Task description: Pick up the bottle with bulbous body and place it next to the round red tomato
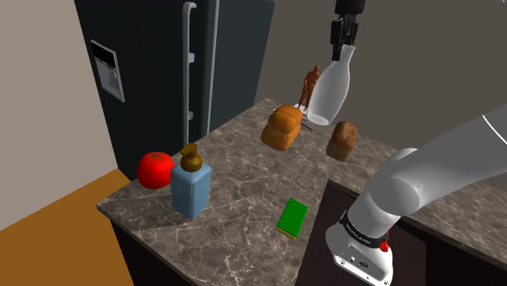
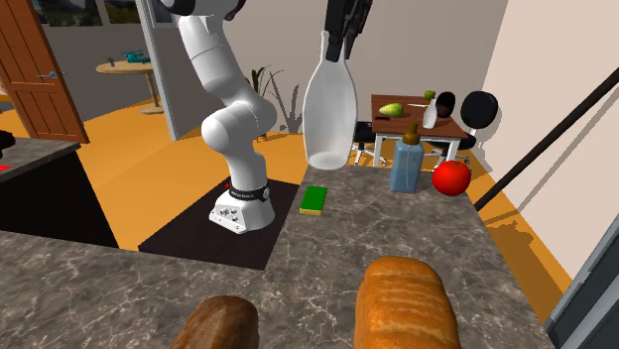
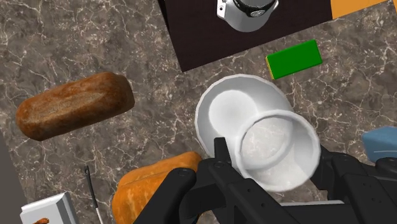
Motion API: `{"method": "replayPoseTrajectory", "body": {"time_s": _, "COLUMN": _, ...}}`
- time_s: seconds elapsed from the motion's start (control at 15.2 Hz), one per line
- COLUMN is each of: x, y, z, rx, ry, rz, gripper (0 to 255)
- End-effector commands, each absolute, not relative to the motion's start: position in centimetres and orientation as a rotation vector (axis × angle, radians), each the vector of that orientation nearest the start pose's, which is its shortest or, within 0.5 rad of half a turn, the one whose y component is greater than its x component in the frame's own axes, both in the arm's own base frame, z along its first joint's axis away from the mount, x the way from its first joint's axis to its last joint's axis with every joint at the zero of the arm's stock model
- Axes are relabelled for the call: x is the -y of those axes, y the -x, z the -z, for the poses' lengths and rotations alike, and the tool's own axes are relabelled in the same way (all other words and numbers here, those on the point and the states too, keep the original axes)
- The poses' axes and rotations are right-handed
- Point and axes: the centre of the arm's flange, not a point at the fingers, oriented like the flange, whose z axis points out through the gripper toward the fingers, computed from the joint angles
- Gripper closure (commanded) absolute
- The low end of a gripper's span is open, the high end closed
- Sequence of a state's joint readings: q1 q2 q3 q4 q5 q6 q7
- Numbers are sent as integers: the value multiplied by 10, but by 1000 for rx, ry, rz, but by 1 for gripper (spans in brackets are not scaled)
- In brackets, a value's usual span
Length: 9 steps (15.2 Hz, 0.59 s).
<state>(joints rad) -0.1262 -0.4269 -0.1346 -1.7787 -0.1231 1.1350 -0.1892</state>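
White and smooth, the bottle (image 1: 331, 89) (image 2: 329, 109) (image 3: 236, 118) is hanging in the air above the counter (image 1: 236, 191) (image 2: 397, 228) (image 3: 76, 44), clear of the surface. Its slim neck is widening downward into a rounded, bulbous body with a flat base. The all-black gripper (image 1: 344, 42) (image 2: 345, 40) (image 3: 275, 164) is clamping that neck from above, fingers pressing on either side of it. In the wrist view the bottle's round mouth is showing as a pale ring, with the swollen body below it.

The counter is showing grey-brown stone, veined like marble. Under and beside the bottle, an orange crusty loaf (image 1: 282, 127) (image 2: 405, 302) (image 3: 149, 191) and a darker brown loaf (image 1: 342, 139) (image 2: 220, 325) (image 3: 74, 105) are lying apart from each other. A flat green sponge (image 1: 293, 218) (image 2: 314, 199) (image 3: 292, 59) is lying near the counter's edge by the robot's stand.

The round, glossy red tomato (image 1: 154, 169) (image 2: 451, 177) is sitting at the far corner, well apart from the bottle, just beside a boxy blue soap dispenser (image 1: 191, 188) (image 2: 405, 167) (image 3: 382, 143) with a brown pump.
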Motion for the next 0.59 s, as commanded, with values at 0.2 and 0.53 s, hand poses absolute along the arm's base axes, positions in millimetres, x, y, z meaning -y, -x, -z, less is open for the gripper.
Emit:
{"method": "replayPoseTrajectory", "body": {"time_s": 0.2, "x": 125, "y": -345, "z": -720, "rx": -146, "ry": 3130, "rz": -360, "gripper": 255}}
{"method": "replayPoseTrajectory", "body": {"time_s": 0.53, "x": 125, "y": -345, "z": -743, "rx": -146, "ry": 3130, "rz": -360, "gripper": 255}}
